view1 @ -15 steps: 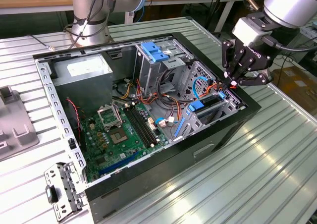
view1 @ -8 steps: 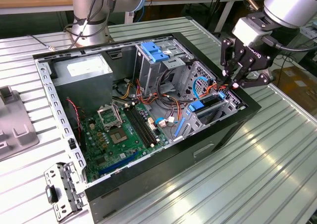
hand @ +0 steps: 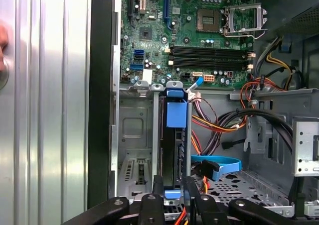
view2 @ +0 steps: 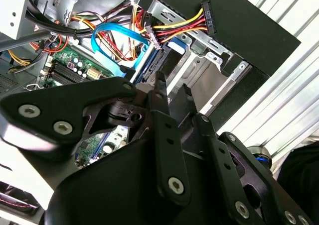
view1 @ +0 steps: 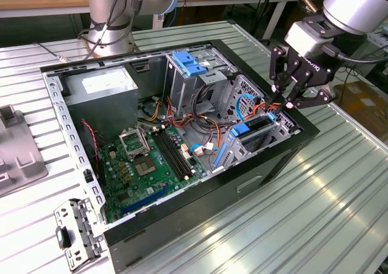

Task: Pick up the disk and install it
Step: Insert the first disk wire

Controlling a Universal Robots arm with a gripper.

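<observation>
In the exterior view we see an open computer case [view1: 182, 134] lying on its side on a ribbed metal counter [view1: 315, 207], taking up the middle of the frame. Its green motherboard [view1: 148, 165] sits at lower centre, a grey power-supply box [view1: 100, 86] at upper left, and a blue latch handle [view1: 189, 62] at upper centre. The end effector [view1: 284, 101] hangs at the right of the frame, directly over the case's drive bay, its black fingers pointing down close together. Just below them the disk [view1: 253, 127] stands on edge in the bay, blue rails showing at its end, with orange and red power cables [view1: 267, 107] running beside it.

In the second wrist view the end effector's black linkage [view2: 149, 150] covers the lower half. Its fingertips [view2: 160, 85] reach toward the dark disk [view2: 154, 63] with its blue rail near the frame's centre. A blue data cable [view2: 112, 46] loops at upper left, and a multicoloured power connector [view2: 207, 16] lies at upper right.

In the first wrist view the disk [hand: 175, 145] sits upright in the bay at centre, a blue tab [hand: 176, 113] at its far end. The fingers [hand: 157, 192] at the bottom edge straddle its near end, narrowly spaced; we cannot tell whether they press on it or stand just clear. The motherboard [hand: 189, 31] fills the upper part, and the counter [hand: 45, 110] runs down the left side.
</observation>
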